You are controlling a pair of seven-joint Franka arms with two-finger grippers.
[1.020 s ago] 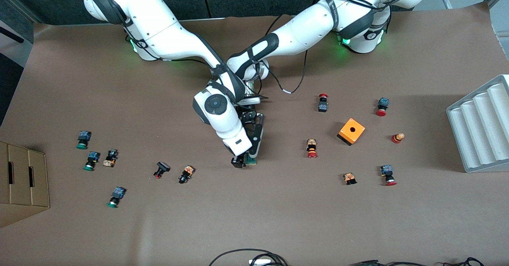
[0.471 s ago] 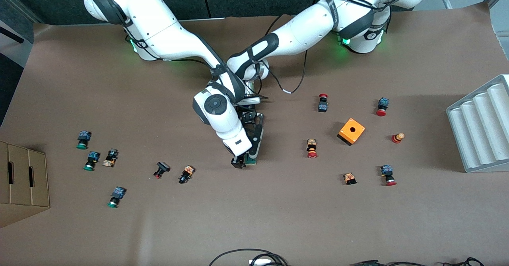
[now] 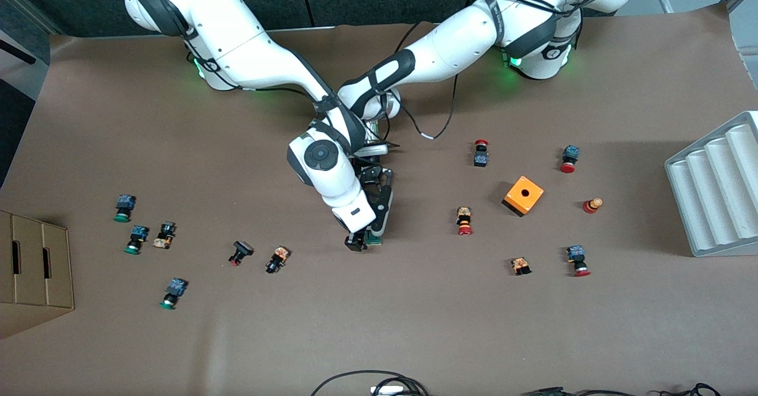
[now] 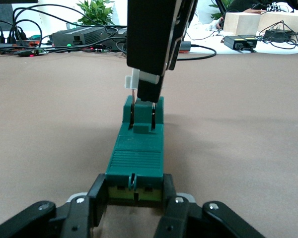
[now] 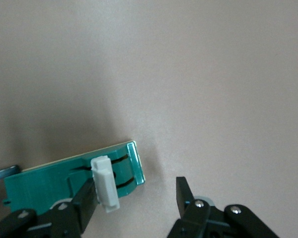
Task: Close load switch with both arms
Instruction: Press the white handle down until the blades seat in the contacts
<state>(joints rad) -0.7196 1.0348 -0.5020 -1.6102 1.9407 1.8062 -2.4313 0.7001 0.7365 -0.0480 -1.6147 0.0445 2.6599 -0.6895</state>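
Near mid-tabletop (image 3: 414, 325) the load switch (image 4: 137, 157) lies flat, long axis running from the arms' bases toward the front camera. Left pincer (image 4: 134, 208) is clenched on its base-ward end. Right pincer (image 5: 136, 198), spread apart, touches its white slider (image 5: 104, 183).

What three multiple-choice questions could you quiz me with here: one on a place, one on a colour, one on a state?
1. Where is the switch? A on the table, held by the left gripper; B in a bowl; C on the floor.
2. Its sliding piece is: A red; B white; C orange.
3. The right gripper is: A open; B shut tight; C out of view.
Answers: 1 A, the gripper's fingers flank it on the table. 2 B, white against the green body. 3 A, a gap shows between its fingers.
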